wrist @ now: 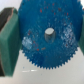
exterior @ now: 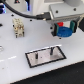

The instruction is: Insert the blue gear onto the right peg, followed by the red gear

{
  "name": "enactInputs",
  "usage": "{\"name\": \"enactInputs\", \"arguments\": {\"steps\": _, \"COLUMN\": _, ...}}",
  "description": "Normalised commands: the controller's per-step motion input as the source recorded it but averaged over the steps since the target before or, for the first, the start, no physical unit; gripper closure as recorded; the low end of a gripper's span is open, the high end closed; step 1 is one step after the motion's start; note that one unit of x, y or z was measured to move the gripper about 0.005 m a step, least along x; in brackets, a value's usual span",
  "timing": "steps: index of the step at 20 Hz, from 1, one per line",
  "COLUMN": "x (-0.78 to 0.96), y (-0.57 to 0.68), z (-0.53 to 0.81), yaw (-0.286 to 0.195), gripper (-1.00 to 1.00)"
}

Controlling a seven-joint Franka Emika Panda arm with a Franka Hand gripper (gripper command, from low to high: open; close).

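Observation:
The blue gear (wrist: pixel 42 20) fills the wrist view, a toothed disc with a pale centre hole. My gripper (wrist: pixel 45 40) is shut on it, with one green finger pad (wrist: pixel 9 42) against its rim on each side. In the exterior view the gripper (exterior: pixel 62 33) holds the blue gear (exterior: pixel 65 32) in the air, toward the exterior view's right and behind the plate (exterior: pixel 45 56). The right peg (exterior: pixel 51 49) stands upright on that plate, lower and to the left of the gear. A small red patch, seemingly the red gear (exterior: pixel 61 23), shows behind the gripper, mostly hidden.
A shorter dark pin (exterior: pixel 39 56) stands on the same plate. A beige and white block-like object (exterior: pixel 18 28) sits at the exterior view's left. Dark cables (exterior: pixel 30 12) and dark equipment run along the back.

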Motion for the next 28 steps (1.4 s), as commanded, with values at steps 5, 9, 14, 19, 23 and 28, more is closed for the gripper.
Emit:
{"name": "enactInputs", "arguments": {"steps": 5, "x": 0.62, "y": -0.29, "z": 0.10, "yaw": 0.000, "gripper": 1.00}}
{"name": "enactInputs", "arguments": {"steps": 9, "x": 0.50, "y": -0.24, "z": 0.03, "yaw": 0.000, "gripper": 1.00}}
{"name": "enactInputs", "arguments": {"steps": 14, "x": 0.37, "y": -0.22, "z": -0.03, "yaw": 0.000, "gripper": 1.00}}
{"name": "enactInputs", "arguments": {"steps": 19, "x": 0.24, "y": -0.12, "z": -0.07, "yaw": 0.000, "gripper": 1.00}}
{"name": "enactInputs", "arguments": {"steps": 23, "x": 0.14, "y": -0.12, "z": -0.13, "yaw": 0.000, "gripper": 1.00}}
{"name": "enactInputs", "arguments": {"steps": 28, "x": 0.20, "y": 0.01, "z": -0.19, "yaw": 0.000, "gripper": 1.00}}
